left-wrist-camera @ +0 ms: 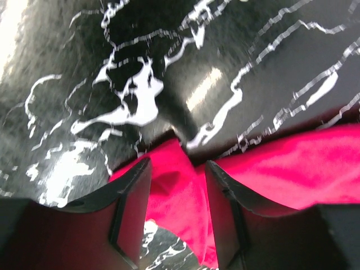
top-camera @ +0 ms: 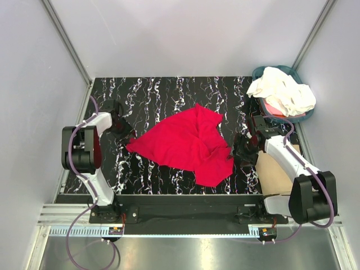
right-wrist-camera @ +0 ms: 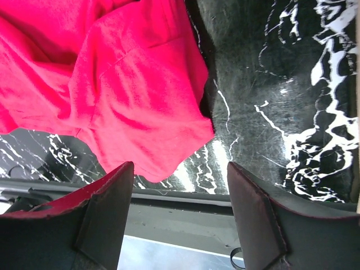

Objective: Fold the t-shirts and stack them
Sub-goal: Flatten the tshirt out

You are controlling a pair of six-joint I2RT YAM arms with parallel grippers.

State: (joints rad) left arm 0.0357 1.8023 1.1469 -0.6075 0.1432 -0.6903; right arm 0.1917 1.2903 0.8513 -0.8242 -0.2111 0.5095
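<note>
The red t-shirt [top-camera: 188, 143] lies crumpled mid-table. The left gripper [left-wrist-camera: 177, 163], jaws spread, straddles its left corner. The right gripper [right-wrist-camera: 180, 166], also spread, sits beside its near right hem. On closing, the left could pinch too little cloth and slip, and the right could miss entirely.

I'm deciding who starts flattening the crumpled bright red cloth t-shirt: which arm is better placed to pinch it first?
Probably the left: the left gripper straddles a corner of the red t-shirt, cloth between its open fingers. The right gripper is open too, but the hem lies just beyond it.
</note>
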